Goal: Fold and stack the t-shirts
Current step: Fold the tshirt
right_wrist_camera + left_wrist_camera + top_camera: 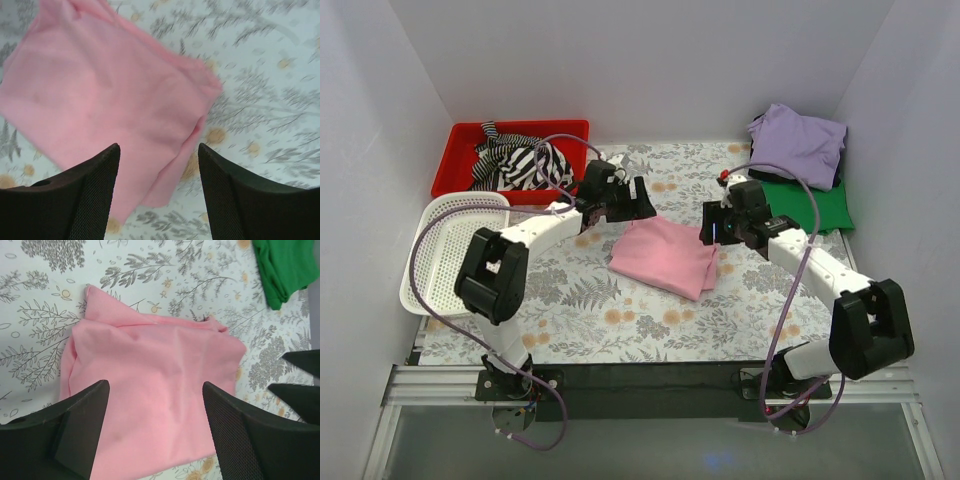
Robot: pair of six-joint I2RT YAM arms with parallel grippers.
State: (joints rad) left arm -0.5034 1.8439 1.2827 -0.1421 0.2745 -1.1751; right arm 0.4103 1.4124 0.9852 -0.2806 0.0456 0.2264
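Note:
The light pink t-shirt (665, 257) lies folded in a rough rectangle on the floral tablecloth in the middle of the table. It also shows in the left wrist view (150, 390) and in the right wrist view (110, 100). My left gripper (638, 205) is open and empty just above the shirt's far left corner (156, 390). My right gripper (712, 232) is open and empty above the shirt's right edge (159, 155). A lavender t-shirt (800, 140) lies folded on a green t-shirt (815, 205) at the back right.
A red bin (460, 150) with a black-and-white striped garment (520, 165) stands at the back left. A white mesh basket (450, 250) sits in front of it. White walls close in the table on three sides.

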